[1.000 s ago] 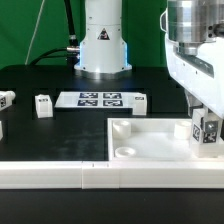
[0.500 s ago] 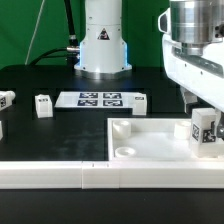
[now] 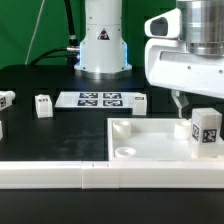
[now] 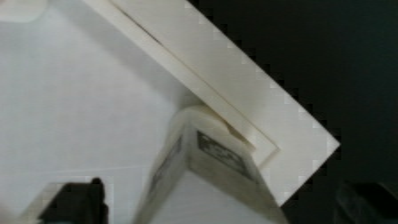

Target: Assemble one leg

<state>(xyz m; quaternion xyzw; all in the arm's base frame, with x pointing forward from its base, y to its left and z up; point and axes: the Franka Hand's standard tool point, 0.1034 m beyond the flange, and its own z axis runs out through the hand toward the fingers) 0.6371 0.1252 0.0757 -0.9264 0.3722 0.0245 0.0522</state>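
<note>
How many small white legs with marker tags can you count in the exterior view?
4: one leg standing in the tray's corner at the exterior view's right, one beside the marker board, one left of that board, one at the left edge. Others may be hidden.

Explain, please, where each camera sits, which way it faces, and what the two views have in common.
Exterior view: off the arm, low at the table edge, facing the robot base across the black table; it sees the marker board, the tray and the arm's wrist housing.
Wrist view: on the wrist, looking steeply down at the tray corner; one dark finger shows.
Shared: the leg standing at the tray corner.
</note>
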